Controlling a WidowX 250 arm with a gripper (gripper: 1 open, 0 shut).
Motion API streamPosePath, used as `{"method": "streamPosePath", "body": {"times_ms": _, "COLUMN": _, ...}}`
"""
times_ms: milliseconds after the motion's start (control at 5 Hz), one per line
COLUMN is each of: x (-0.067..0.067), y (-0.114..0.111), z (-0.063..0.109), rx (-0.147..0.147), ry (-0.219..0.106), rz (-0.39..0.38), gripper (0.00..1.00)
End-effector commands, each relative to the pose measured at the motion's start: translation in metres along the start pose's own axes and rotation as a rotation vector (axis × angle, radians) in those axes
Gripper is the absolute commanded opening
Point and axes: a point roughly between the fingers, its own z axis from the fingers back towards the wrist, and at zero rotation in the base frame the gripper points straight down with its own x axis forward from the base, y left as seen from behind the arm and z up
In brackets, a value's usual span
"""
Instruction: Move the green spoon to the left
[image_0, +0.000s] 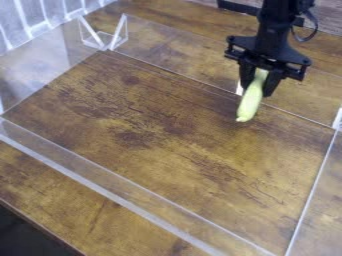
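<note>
Here the gripper (258, 82) is clamped on the spoon's (250, 101) upper end; handle hangs toward 7 o'clock, long axis near vertical, tip low over the table (147, 130), whether touching unclear. Free wood lies off toward 9 o'clock

Gripper (259, 84) at two o'clock over table (147, 130), spoon (250, 101) hanging beneath, lower end just above boards. Clear wall (94, 180) along seven o'clock edge.

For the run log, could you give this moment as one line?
gripper: shut on green spoon | spoon hangs above table, right side
</note>
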Motion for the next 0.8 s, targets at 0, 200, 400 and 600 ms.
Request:
{"method": "streamPosePath", "body": {"times_ms": 0, "x": 0.016, "y": 0.009, "z": 0.03, "rx": -0.009, "ry": -0.063, "rz": 0.017, "gripper": 0.0}}
{"method": "streamPosePath", "body": {"times_ms": 200, "x": 0.016, "y": 0.019, "z": 0.03, "rx": 0.001, "ry": -0.049, "rz": 0.025, "gripper": 0.0}}
{"method": "streamPosePath", "body": {"times_ms": 400, "x": 0.017, "y": 0.027, "z": 0.031, "rx": 0.008, "ry": -0.038, "rz": 0.032, "gripper": 0.0}}
{"method": "streamPosePath", "body": {"times_ms": 600, "x": 0.018, "y": 0.027, "z": 0.032, "rx": 0.005, "ry": -0.018, "rz": 0.037, "gripper": 0.0}}
